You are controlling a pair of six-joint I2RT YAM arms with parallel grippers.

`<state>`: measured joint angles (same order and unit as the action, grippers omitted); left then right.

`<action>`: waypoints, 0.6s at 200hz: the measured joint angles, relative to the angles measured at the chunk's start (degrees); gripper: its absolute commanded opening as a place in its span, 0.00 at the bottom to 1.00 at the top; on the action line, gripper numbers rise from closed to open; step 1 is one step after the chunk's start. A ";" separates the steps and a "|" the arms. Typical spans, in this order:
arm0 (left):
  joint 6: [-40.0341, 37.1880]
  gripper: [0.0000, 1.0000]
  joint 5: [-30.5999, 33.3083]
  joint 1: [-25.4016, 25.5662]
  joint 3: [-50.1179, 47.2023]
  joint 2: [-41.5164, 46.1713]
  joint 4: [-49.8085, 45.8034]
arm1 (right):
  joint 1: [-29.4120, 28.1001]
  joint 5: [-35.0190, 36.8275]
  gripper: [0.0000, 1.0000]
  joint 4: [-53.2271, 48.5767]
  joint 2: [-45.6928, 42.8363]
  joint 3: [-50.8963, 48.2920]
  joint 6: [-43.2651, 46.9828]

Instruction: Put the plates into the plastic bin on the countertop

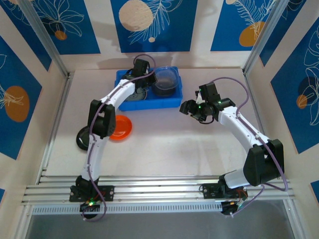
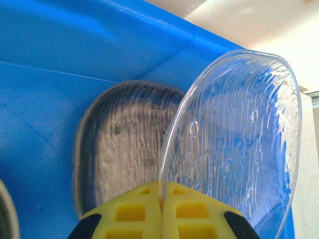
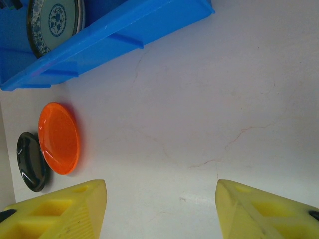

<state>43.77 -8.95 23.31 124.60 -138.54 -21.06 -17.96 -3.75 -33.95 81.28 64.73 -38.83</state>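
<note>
Currently, at far left, the black plate (image 1: pixel 82 139) and the orange plate (image 1: pixel 119 127) lie side by side on the countertop (image 1: pixel 164 149), outside the plastic bin (image 1: pixel 159 103): two left to collect, by my reckoning. My left gripper (image 2: pixel 162 199) is pinched on the rim of a clear plate (image 2: pixel 234 144), tilted over a smoky plate (image 2: pixel 124 144) already in the bin, where a patterned plate (image 3: pixel 55 22) and a dark stack (image 1: pixel 166 82) also sit. My right gripper (image 3: pixel 162 199) hangs spread and empty above bare countertop right of the bin; task judged mostly done.
</note>
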 measured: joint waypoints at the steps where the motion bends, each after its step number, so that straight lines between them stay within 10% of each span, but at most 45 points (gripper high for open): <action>1: -0.02 0.00 -0.02 -0.02 0.02 0.00 -0.04 | 0.00 -0.07 0.60 0.00 0.02 0.00 0.00; 120: -3.74 0.00 -0.28 -1.07 3.87 -6.58 -3.06 | -0.02 -0.98 0.60 0.04 2.27 0.98 0.00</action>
<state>40.03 -9.23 22.24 128.46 -145.12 -24.12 -17.98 -4.73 -33.91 83.55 65.71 -38.83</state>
